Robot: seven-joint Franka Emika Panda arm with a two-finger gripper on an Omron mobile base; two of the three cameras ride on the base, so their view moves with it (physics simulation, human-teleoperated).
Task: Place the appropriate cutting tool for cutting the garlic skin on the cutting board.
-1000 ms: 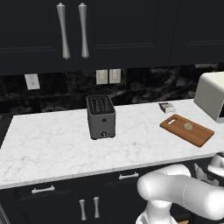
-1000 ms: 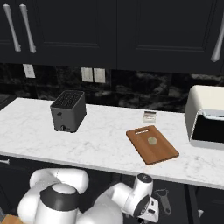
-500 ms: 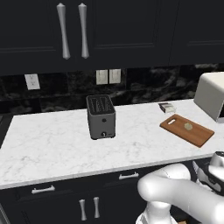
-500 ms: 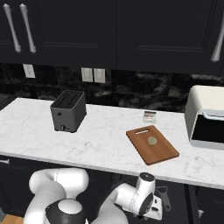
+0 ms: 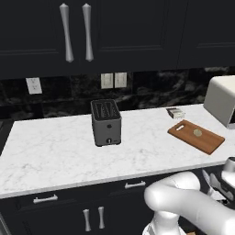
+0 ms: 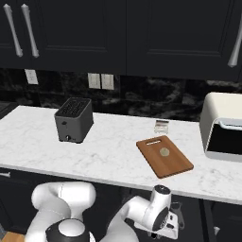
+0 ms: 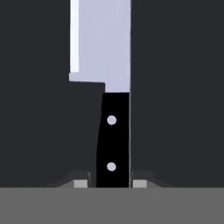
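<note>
- Knife [image 7: 113, 92]: slim cutting tool, pale silvery blade above a black handle with two pale rivets. In the hand view it runs straight up from the bottom, handle nearest the camera, blade pointing away against a plain dark ground.
- Gripper [image 7: 110, 183]: its fingertips [image 7: 80, 183] stand one on each side of the handle base, close against it. Judged clamped on the handle, though actual contact is hard to confirm at this angle. In the right base view the hand [image 6: 165, 222] hangs low, below the counter edge in front of the dark cabinets.
- Cutting board [image 6: 164, 155]: reddish-brown, lying flat on the white marble counter [image 6: 108, 146], slotted handle end toward the wall, between the toaster [image 6: 73, 119] and the white appliance [image 6: 222, 126].
- Garlic [image 6: 164, 151]: small pale lump resting on the board's upper half. Also seen on the board from the left base view [image 5: 197, 132].
- Small grey-white box [image 6: 161, 126]: just behind the board, near the backsplash.
- Risk, lift: the hand must rise past the counter's front edge; a long blade pointing away could strike the edge or cabinet and twist in the grip.
- Risk, placement: the garlic occupies part of the board; a blade set down carelessly could knock it off.
- Risk, grip: hold is at the handle's end, so the blade may droop or pivot.
- Change from half a second ago: hand sits a little further right in the right base view; counter items unchanged.
</note>
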